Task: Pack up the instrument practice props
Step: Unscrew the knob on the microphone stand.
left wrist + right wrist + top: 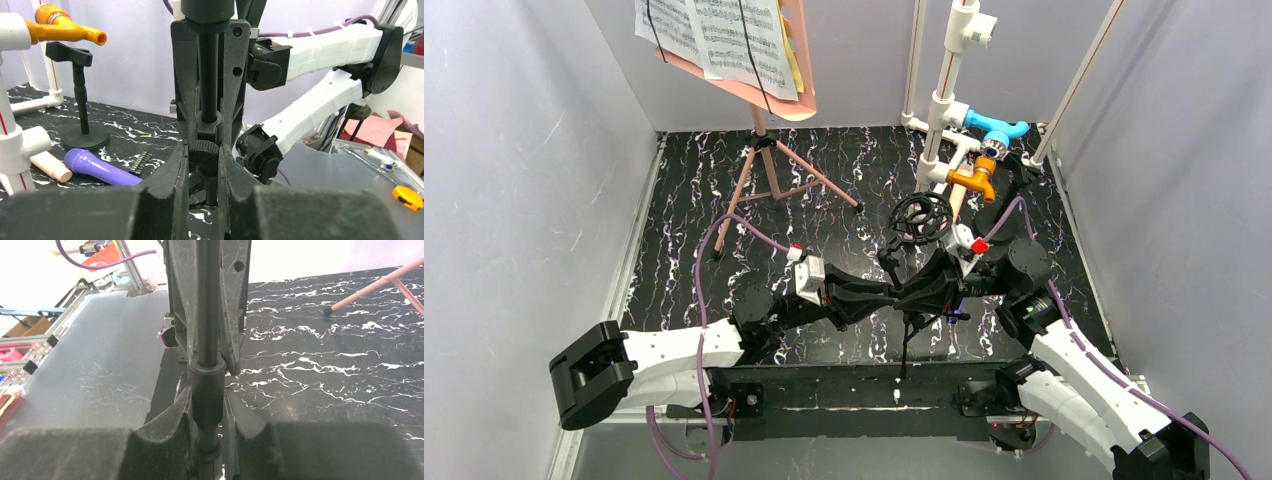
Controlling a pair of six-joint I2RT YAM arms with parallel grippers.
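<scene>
A small black tripod [907, 330] hangs over the middle of the table, its ring-shaped head [921, 217] pointing away from the arms. My left gripper [892, 290] [204, 150] is shut on the knurled knob [204, 154] of its pole. My right gripper [932, 285] [207, 402] is shut on the pole's thick collar [207, 382], facing the left one. A purple microphone [97, 167] and a beige microphone [50, 167] lie on the table. The pink sheet-music holder [769, 150] stands at the back left with printed music pages [724, 35].
The white pipe frame [949, 100] with blue [999, 128] and orange fittings [976, 180] stands at the back right. A second black stand with a round base [82, 100] is near the microphones. A small dark toothed strip [141, 162] lies beside them. White walls enclose the table.
</scene>
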